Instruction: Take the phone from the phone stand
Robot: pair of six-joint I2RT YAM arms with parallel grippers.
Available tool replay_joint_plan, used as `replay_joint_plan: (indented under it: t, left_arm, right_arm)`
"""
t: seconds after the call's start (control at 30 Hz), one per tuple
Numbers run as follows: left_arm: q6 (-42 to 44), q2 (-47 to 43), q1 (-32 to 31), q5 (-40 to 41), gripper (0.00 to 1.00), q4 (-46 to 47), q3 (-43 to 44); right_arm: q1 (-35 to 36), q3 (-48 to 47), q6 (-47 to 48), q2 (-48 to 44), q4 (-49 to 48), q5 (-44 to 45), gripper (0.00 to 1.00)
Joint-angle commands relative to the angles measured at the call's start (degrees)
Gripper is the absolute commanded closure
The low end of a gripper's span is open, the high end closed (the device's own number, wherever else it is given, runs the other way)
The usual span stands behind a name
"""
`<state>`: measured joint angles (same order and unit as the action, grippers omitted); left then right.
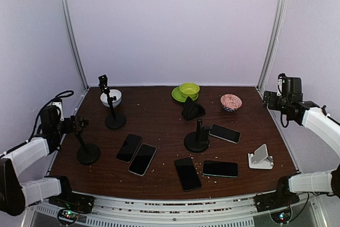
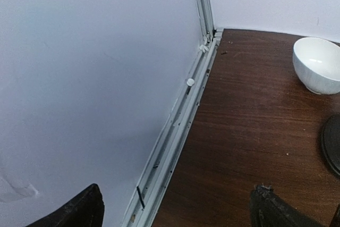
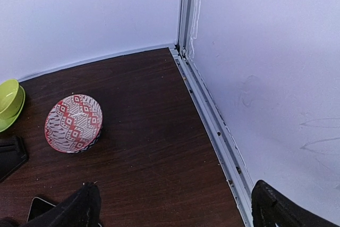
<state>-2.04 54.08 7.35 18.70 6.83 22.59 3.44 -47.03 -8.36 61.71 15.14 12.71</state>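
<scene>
Several dark phones lie flat on the brown table, among them one at the middle right, one at the front and one at the left. Three black pole stands, a black folded stand and a white stand show no phone on them. My left gripper is open and empty at the left wall. My right gripper is open and empty, raised at the right wall.
A white bowl stands at the back left. A green bowl on a green plate and a red patterned bowl stand at the back. Metal rails run along both side walls.
</scene>
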Motion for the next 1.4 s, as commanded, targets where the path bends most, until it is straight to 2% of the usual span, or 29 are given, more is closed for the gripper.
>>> replay_joint_plan:
  t: [0.0,0.13,0.2,0.37,0.43,0.6,0.67,0.77,0.9,1.03,1.1,1.17,1.23,1.3,1.37]
  left_arm:
    - [-2.61,5.33,0.53,-4.14,0.02,21.64,-3.22]
    - [-2.74,12.41,0.55,-4.56,0.02,31.79,-4.06]
    - [-3.25,15.39,0.54,-4.91,0.02,31.89,-1.78]
    - [-4.40,22.32,0.54,-9.66,0.02,39.95,-0.24]
    - [-3.94,23.04,0.28,-10.13,0.02,36.57,1.55]
    - [-1.27,23.24,-0.29,-14.85,0.02,39.34,0.39]
    - [0.67,24.62,-1.54,-15.89,0.02,39.49,1.14]
    - [3.10,25.89,-3.66,-15.09,0.02,40.65,1.14]
    - [2.39,27.81,-3.92,-12.52,0.02,51.67,-3.68]
    - [2.50,27.46,-4.54,-10.51,0.02,50.51,-3.45]
    - [2.56,27.70,-4.61,-10.43,0.02,50.90,-3.50]
    - [2.61,27.67,-4.70,-10.10,0.02,50.79,-3.47]
    - [2.74,27.58,-4.90,-9.83,0.02,51.20,-3.68]
    - [2.75,27.57,-4.90,-9.82,0.02,51.30,-3.71]
    - [2.75,27.63,-4.98,-9.65,0.02,51.26,-3.69]
  right_arm:
    - [-0.37,-0.26,2.50,4.31,-5.98,-1.58,0.00]
    - [-0.60,3.84,7.26,5.01,-14.21,-7.25,0.00]
    - [-0.84,6.21,10.32,5.96,-19.04,-10.39,0.01]
    - [-1.54,8.68,6.10,11.41,-26.59,-11.92,0.00]
    - [-1.73,9.59,3.88,13.83,-30.11,-11.73,0.00]
    - [-1.64,17.12,4.77,16.13,-48.06,-10.71,0.00]
    - [-1.67,17.94,5.80,16.18,-50.71,-10.07,0.00]
    - [-1.86,18.88,6.23,16.98,-53.73,-11.17,0.00]
    - [-1.78,23.86,7.53,14.94,-61.13,-13.72,0.01]
    - [-1.59,29.52,7.35,14.74,-69.25,-12.13,0.01]
    - [-1.34,33.48,7.55,17.12,-80.72,-12.59,0.00]
    - [-1.33,31.14,7.48,15.58,-73.07,-12.48,0.00]
    - [-1.33,32.10,7.58,16.70,-77.35,-12.29,0.01]
    - [-1.33,31.81,7.48,15.46,-74.35,-12.28,0.00]
    - [-1.31,32.25,7.60,16.25,-77.04,-12.21,0.00]
